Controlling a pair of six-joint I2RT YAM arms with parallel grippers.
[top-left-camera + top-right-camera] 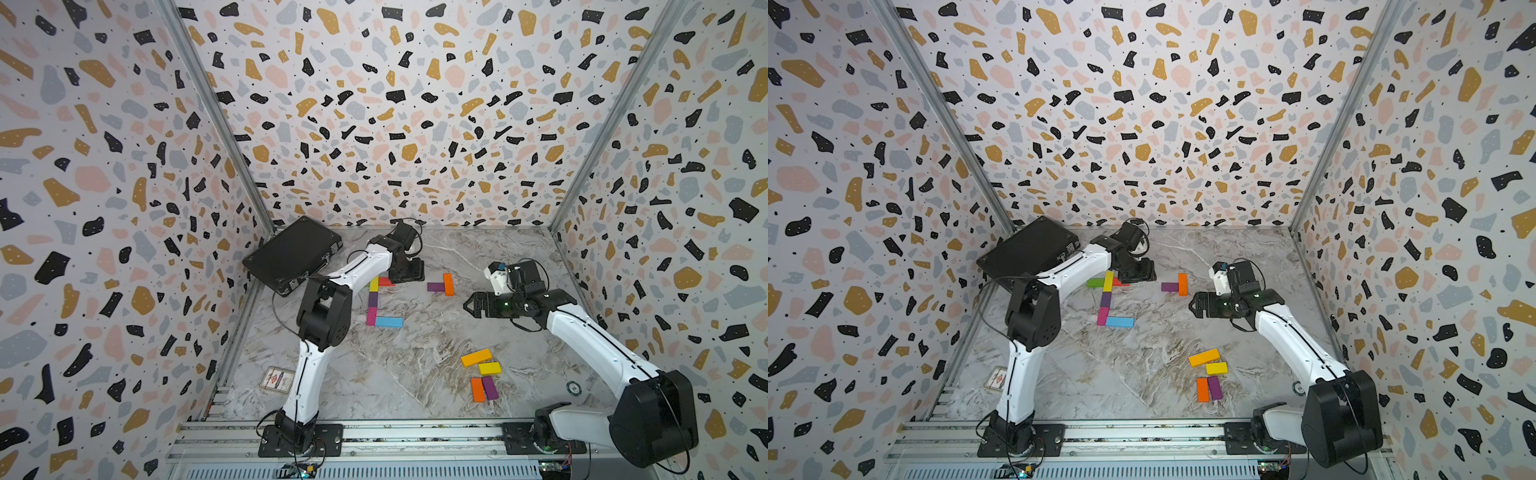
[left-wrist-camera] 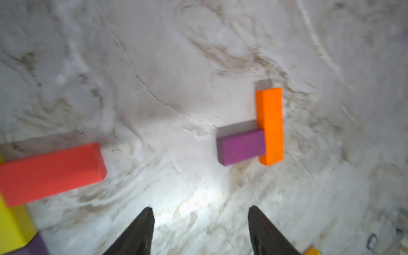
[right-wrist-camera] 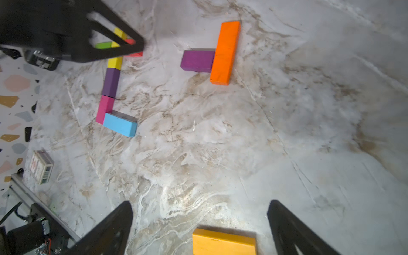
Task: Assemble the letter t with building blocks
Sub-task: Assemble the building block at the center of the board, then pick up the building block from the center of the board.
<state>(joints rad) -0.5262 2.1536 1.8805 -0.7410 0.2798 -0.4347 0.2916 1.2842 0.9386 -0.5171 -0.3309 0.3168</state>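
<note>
**Desk:** How far along is the t?

**Me:** By my reading, nearly done. Left of centre in both top views I have a stem running down the frame: the yellow block, the stem purple block and the pink block, end to end. The blue block turns off to the right at the foot. The green block and the red block make the crossbar on either side of the yellow one.

**Desk:** And the pincers?

**Me:** The left gripper sits just right of the red block. Its jaws are apart and nothing is between them. The right gripper hovers right of centre, spread wide and empty. The amber block lies on the table beneath it, not held.

**Desk:** What's left?

**Me:** Little, I think. In the left wrist view the red block meets the yellow one but looks slightly skewed, so it may want a nudge. Then both arms need pulling clear.

**Desk:** Spares?

**Me:** Six lie unused. The spare purple block butts against the upright orange block at centre. The amber one and three more lie at lower right. The black case is at upper left.
</note>
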